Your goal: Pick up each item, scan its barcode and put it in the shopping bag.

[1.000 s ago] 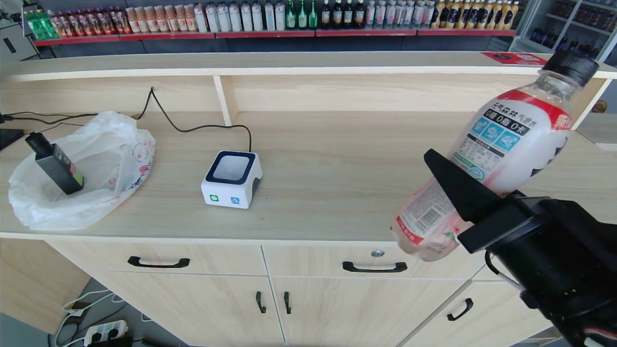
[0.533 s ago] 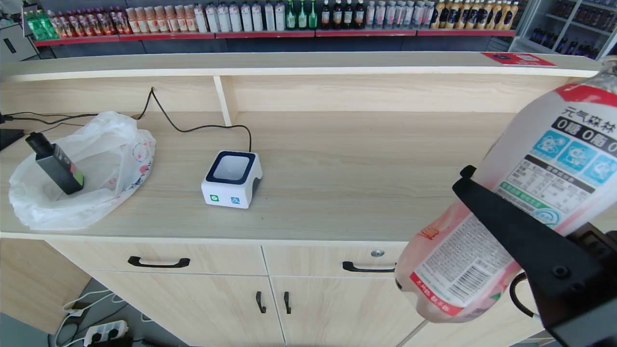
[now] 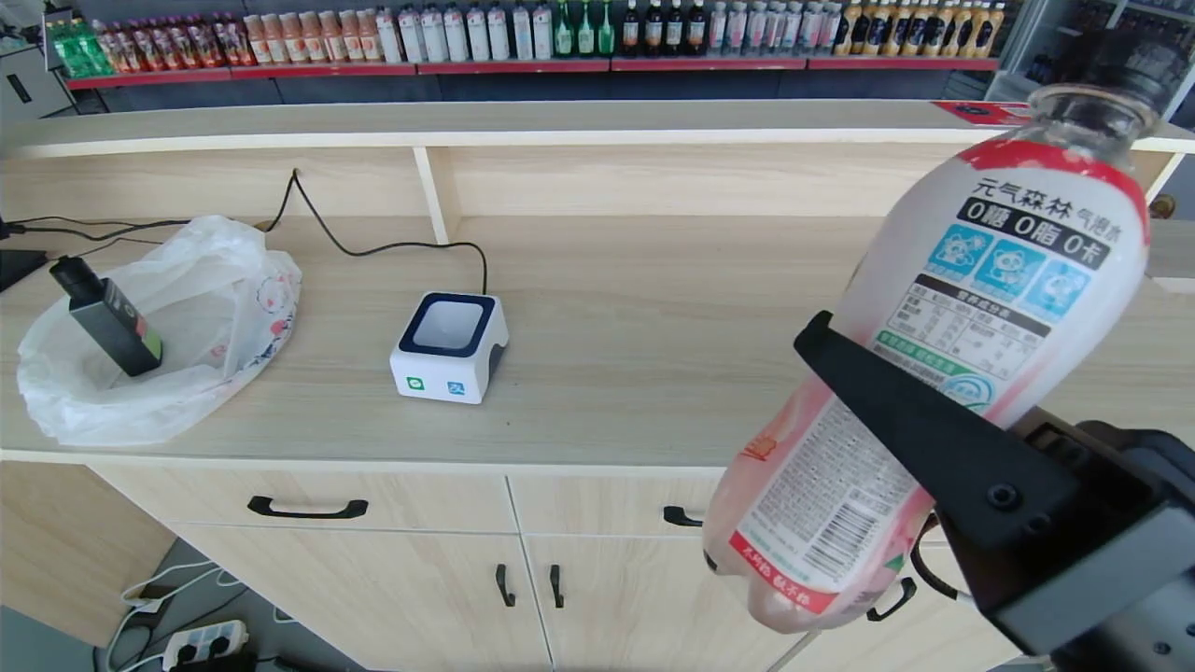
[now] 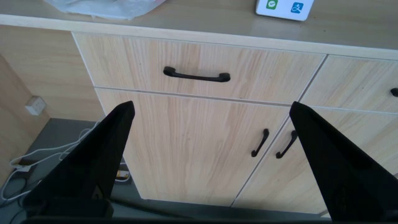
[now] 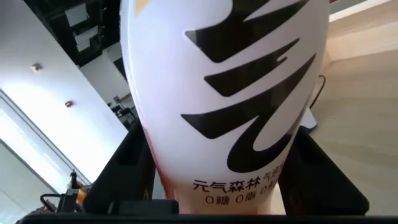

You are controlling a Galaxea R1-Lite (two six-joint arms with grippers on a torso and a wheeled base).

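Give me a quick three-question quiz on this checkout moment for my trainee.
1. True or false: the bottle held in the right gripper is off to the scanner's right, not over it.
2. What lies in the shopping bag? A) a dark box B) a green can C) a second bottle
3. Fill in: the left gripper, down by the drawer handle, is ___.
Key: 1 true; 2 A; 3 open.
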